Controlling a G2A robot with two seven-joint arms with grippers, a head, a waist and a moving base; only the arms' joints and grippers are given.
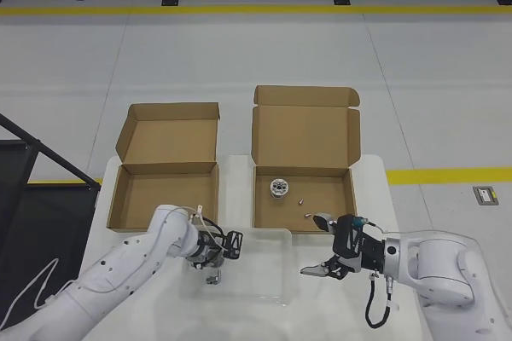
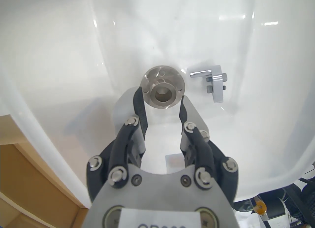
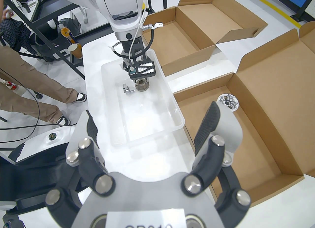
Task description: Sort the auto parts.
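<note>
Top view: clear tray (image 1: 269,294) at lower centre, the source bin. Left box (image 1: 162,200) and right box (image 1: 324,192) open above it as destinations, a disc part (image 1: 279,187) in the right one. Right gripper (image 1: 317,245) right of the tray.

Left wrist view: left gripper (image 2: 161,102) at centre, jaws parted to flange width, straddling flanged hub (image 2: 162,89) on tray floor, apparently for pickup. Angle bracket (image 2: 215,82) just beside, to the right.

Right wrist view: right gripper spread wide, holding nothing, parked lower centre, likely leaving room.

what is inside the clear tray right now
A round metal hub, between the left gripper's open jaws, and a small bracket beside it, not touching. The tray floor under the hub is covered.
</note>
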